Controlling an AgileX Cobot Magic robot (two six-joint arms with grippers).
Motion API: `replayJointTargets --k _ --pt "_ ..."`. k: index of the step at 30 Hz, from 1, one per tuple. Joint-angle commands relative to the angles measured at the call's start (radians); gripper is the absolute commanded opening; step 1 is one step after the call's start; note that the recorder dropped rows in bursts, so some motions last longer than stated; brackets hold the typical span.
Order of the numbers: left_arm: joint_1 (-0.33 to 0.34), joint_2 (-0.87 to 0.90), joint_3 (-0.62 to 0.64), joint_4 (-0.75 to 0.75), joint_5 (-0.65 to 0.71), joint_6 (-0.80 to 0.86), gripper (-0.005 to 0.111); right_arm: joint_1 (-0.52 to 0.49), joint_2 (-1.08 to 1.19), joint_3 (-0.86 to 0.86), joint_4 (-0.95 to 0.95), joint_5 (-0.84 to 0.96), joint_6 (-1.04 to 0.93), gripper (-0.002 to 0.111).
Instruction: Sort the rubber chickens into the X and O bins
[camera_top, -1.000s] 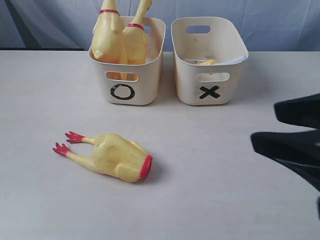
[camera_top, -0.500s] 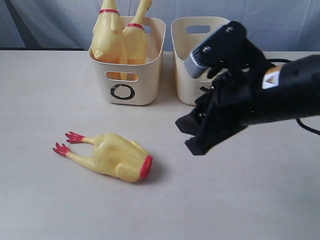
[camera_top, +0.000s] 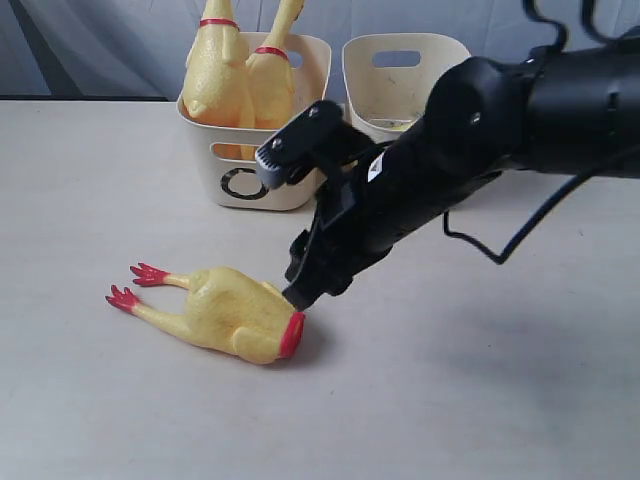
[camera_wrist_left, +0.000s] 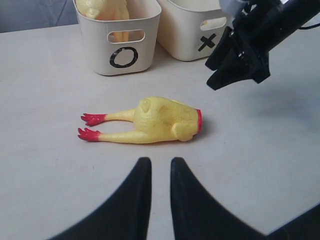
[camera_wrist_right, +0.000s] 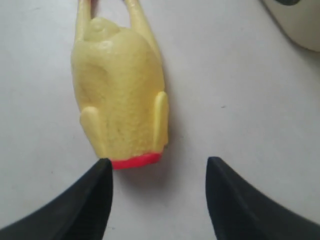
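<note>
Right gripper (camera_wrist_right: 159, 167): jaws spread wide, nothing between them. In the right wrist view I see it well above the table (camera_wrist_right: 260, 100), at the red neck end of the headless body (camera_wrist_right: 120, 100). One finger (camera_wrist_right: 97, 200) appears just beside the red rim; the other is off to the far side over bare table. The near finger does not touch the rim. In the exterior view the right arm reaches across the middle and its tip (camera_top: 300, 290) hangs well above the neck end of the body (camera_top: 235, 315).

Left gripper (camera_wrist_left: 157, 162): fingers drawn nearly together, only a thin gap, nothing in it. It is held back from the work, aimed at the body (camera_wrist_left: 162, 120) but apart from it.

Headless body: lies flat on the table (camera_top: 480, 380), in front of the bins and apart from them. Its red feet (camera_top: 135, 285) point away from the right gripper.

O bin (camera_top: 290, 180): behind the body. Two whole chickens (camera_top: 215, 80) stand in it side by side, necks up.

X bin (camera_top: 370, 95): just beside the O bin, partly hidden by the right arm. Its X mark (camera_wrist_left: 206, 43) is readable in the left wrist view.
</note>
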Motion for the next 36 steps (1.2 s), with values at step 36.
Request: replayJointTargets --k 36 --pt "0.0 -0.007 0.004 -0.009 -0.003 0.024 0.014 0.068 0.239 -0.024 0.031 -0.137 0.073 0.036"
